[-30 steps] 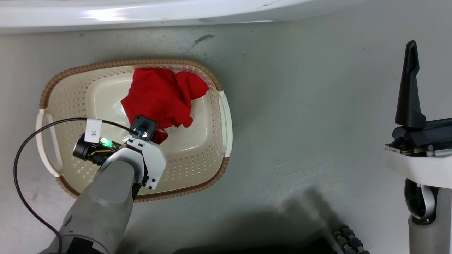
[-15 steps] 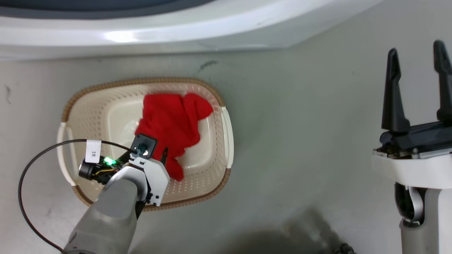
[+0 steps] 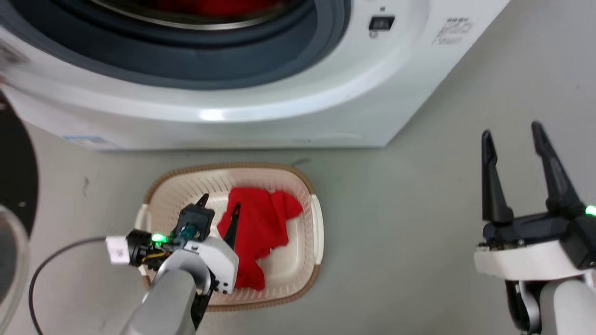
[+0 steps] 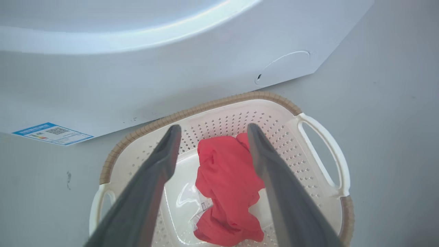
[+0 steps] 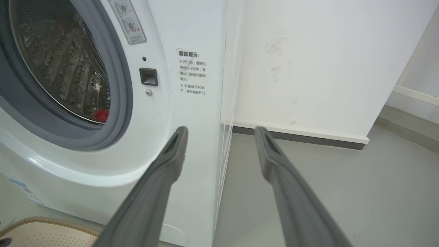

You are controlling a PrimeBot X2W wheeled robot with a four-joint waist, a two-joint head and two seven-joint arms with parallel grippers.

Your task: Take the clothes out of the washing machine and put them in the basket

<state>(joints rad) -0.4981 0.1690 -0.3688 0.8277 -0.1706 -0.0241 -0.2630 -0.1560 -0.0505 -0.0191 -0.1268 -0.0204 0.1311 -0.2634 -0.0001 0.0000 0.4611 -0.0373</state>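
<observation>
One red garment (image 3: 258, 232) lies crumpled in the basket (image 3: 233, 165), right of the middle. In the left wrist view it (image 4: 228, 185) rests on the basket's pale floor with nothing touching it. A second ago the left gripper (image 3: 220, 203) was pressed low onto this cloth with its fingers hidden. Now the two dark fingers show spread apart above the cloth, holding nothing, so I judge that the drop is done.

The basket stands on the grey floor (image 3: 396, 209) in the lower middle of the head view, just in front of the washing machine (image 3: 279, 107). The whole head picture has shifted since then because the camera has tipped up, not because the basket has moved. That brings the machine's opening into the top of the frame, where a strip of red (image 3: 223, 5) shows. In the right wrist view a small red patch (image 5: 101, 115) sits low in the steel drum, so more clothes likely remain.

At the lower right the right gripper (image 3: 512, 131) hangs wide open and empty, well apart from the basket.
</observation>
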